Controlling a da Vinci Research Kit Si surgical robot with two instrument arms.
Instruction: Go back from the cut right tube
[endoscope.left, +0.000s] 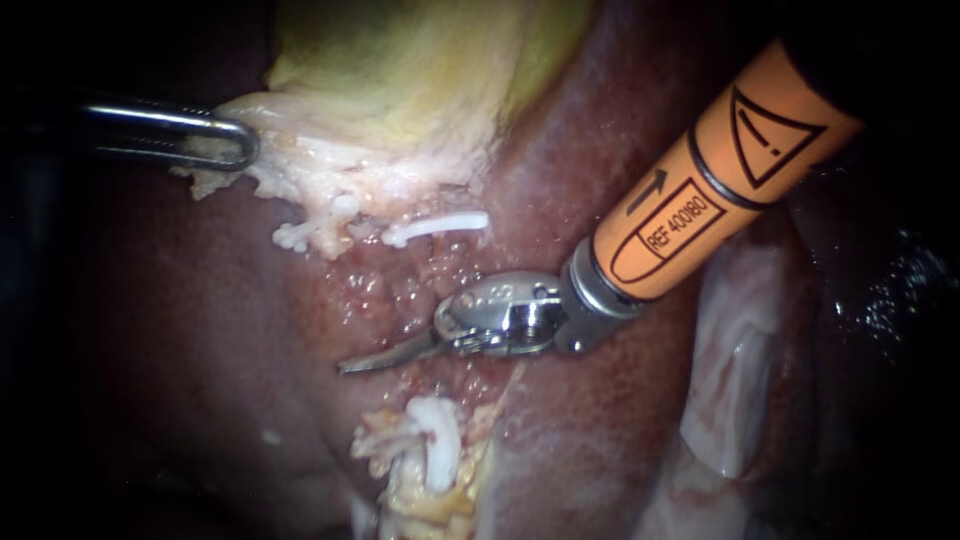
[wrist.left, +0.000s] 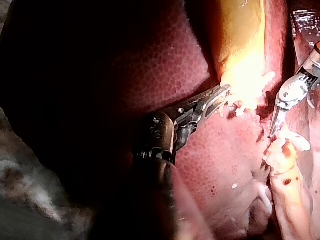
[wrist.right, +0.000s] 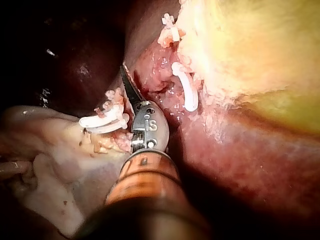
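Your right instrument (endoscope.left: 375, 358), blades closed and empty, has one clip (endoscope.left: 440, 222) beside its tip and another clip (endoscope.left: 440, 440) opposite, while your left instrument (endoscope.left: 238, 150) seemingly pinches the gallbladder (endoscope.left: 400, 70) edge.

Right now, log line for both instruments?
left instrument: shut on gallbladder | right instrument: shut, between upper clip and lower clip

The right tube (endoscope.left: 412, 478) is cut through, its two ends well apart. The far end (endoscope.left: 396, 238) sits at the pale, ragged edge of the gallbladder (endoscope.left: 400, 90) and carries a white clip (endoscope.left: 440, 224) lying crosswise. The near end (endoscope.left: 425, 408) is a pale, blood-flecked stub bearing a curved white clip (endoscope.left: 441, 445).
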